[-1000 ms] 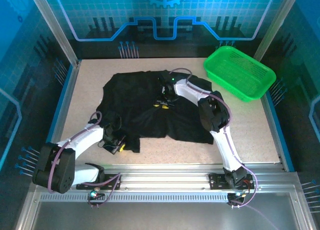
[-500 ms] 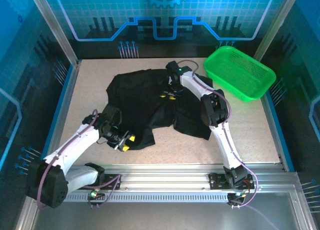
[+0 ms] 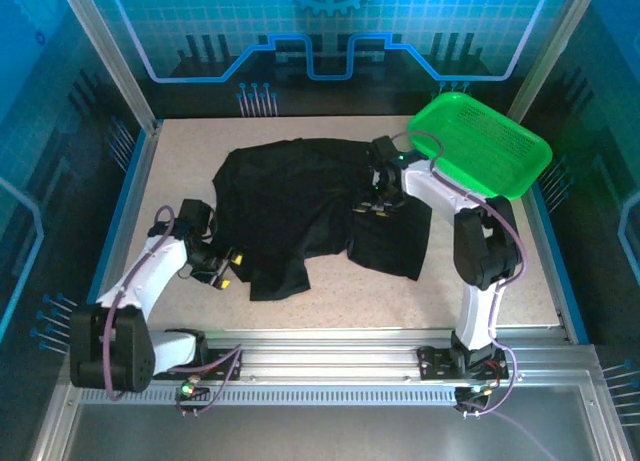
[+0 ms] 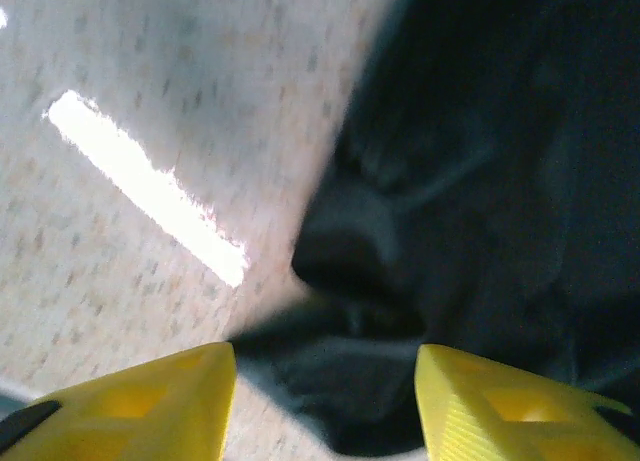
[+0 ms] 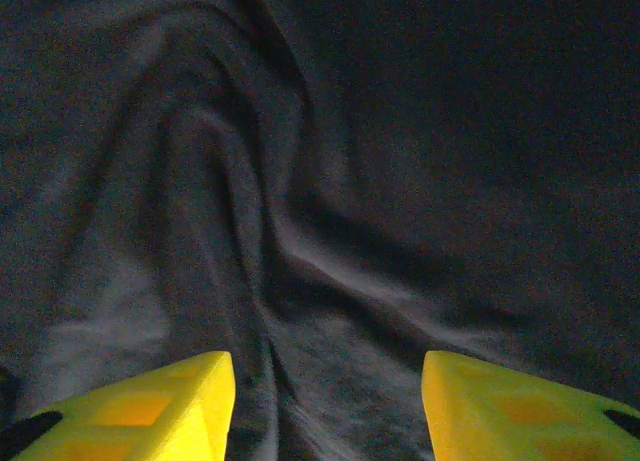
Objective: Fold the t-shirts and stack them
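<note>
Left pincer (image 3: 229,268) and right pincer (image 3: 372,209) gape empty at one black t-shirt (image 3: 290,196) near one basket (image 3: 480,146).

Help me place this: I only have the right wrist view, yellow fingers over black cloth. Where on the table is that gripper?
Observer: The right gripper is above the shirt's right half, close to the green basket.
Operator: And the other arm?
Observer: The left gripper is low at the shirt's near-left edge, jaws open.
Operator: Is the shirt folded?
Observer: No, it lies spread and rumpled on the table.
</note>
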